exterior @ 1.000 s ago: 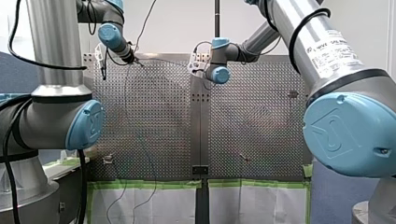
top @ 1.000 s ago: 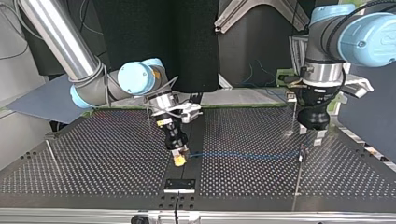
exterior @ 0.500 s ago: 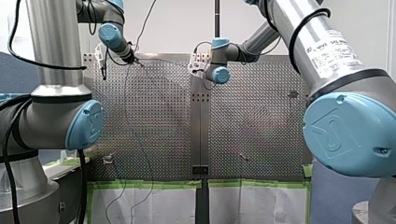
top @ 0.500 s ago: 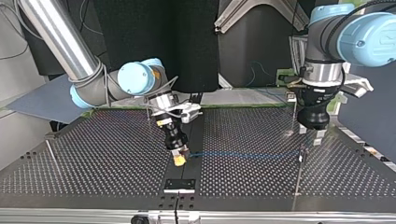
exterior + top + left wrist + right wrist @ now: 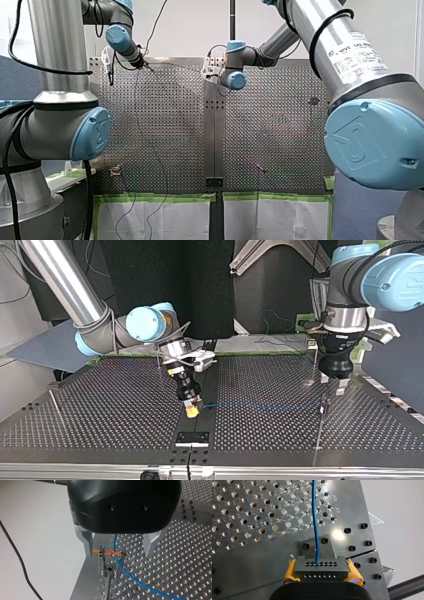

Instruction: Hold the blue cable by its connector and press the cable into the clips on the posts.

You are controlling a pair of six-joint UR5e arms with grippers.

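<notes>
While right pincer [image 5: 191,409] grips one connector [image 5: 322,568], left pincer [image 5: 118,545] gapes near one clip [image 5: 111,553].

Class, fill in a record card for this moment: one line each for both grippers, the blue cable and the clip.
Right gripper: shut on the connector, yellow pads at its sides.
Left gripper: open, straddling the clip.
Blue cable: runs from the connector over the table to the clip.
Clip: forked, on a post, orange strip across it; the cable passes through the fork, seating unclear.
</notes>
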